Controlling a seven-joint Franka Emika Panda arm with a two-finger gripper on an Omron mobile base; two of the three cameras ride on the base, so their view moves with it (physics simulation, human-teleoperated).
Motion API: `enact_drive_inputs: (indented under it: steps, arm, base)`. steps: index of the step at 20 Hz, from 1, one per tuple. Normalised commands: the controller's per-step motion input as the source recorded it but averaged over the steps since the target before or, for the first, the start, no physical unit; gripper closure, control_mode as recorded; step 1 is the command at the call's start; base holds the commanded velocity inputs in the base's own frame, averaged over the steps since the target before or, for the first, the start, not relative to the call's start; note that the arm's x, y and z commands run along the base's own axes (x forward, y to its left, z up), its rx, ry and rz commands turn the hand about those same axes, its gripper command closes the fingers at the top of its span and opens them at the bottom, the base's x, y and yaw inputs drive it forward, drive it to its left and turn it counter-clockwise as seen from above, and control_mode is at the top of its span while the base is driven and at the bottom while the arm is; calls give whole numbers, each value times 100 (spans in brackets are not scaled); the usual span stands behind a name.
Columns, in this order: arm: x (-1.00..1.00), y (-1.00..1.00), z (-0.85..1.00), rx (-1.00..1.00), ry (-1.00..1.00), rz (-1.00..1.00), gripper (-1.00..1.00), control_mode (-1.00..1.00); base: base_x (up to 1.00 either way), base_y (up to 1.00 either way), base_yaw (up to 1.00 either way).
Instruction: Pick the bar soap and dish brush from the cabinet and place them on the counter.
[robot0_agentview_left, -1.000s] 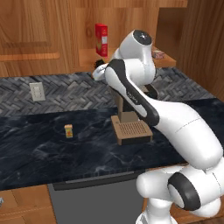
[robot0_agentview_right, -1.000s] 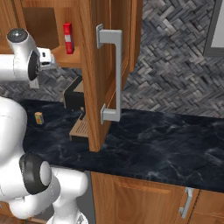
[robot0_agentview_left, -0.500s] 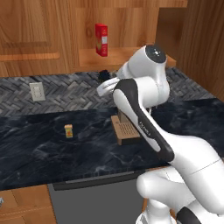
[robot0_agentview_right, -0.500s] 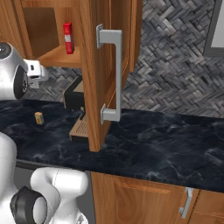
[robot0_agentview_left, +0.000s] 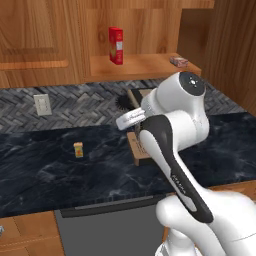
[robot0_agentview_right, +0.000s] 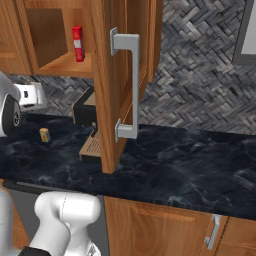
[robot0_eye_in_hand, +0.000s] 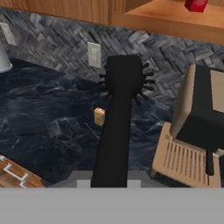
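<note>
My gripper (robot0_eye_in_hand: 109, 181) is shut on the handle of the black dish brush (robot0_eye_in_hand: 119, 118), whose bristly head points away over the black counter (robot0_eye_in_hand: 43, 109). From the left base view, the brush head (robot0_agentview_left: 121, 102) sticks out past the gripper (robot0_agentview_left: 126, 116), in front of the backsplash and above the counter (robot0_agentview_left: 50, 170). The pinkish bar soap (robot0_agentview_left: 178, 61) lies at the right end of the cabinet shelf (robot0_agentview_left: 140, 67). The cabinet door (robot0_agentview_right: 112, 75) stands open.
A tall red box (robot0_agentview_left: 116, 45) stands on the shelf. A tan and black coffee machine (robot0_eye_in_hand: 197, 131) sits on the counter just right of the brush. A small orange block (robot0_agentview_left: 78, 149) is further left, and wall outlets (robot0_agentview_left: 42, 104) are set in the backsplash.
The arm has swung back from the cabinet shelf and come down, carrying the brush lower and to the right, out over the counter. The soap and the red box have not moved.
</note>
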Motion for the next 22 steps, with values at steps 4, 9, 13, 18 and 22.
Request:
enact_drive_inputs:
  steps: [4,9,13,18,22]
  arm:
    - [-17,0,-30,0,0,0,100,-100]
    - [-9,0,-35,0,0,0,100,-100]
    - [-2,0,-31,0,1,0,100,-100]
    - [0,2,-20,0,4,0,100,-100]
    - [0,3,-20,0,8,0,100,-100]
  base:
    - [0,0,0]
    - [0,0,0]
    - [0,0,0]
    - [0,0,0]
    - [0,0,0]
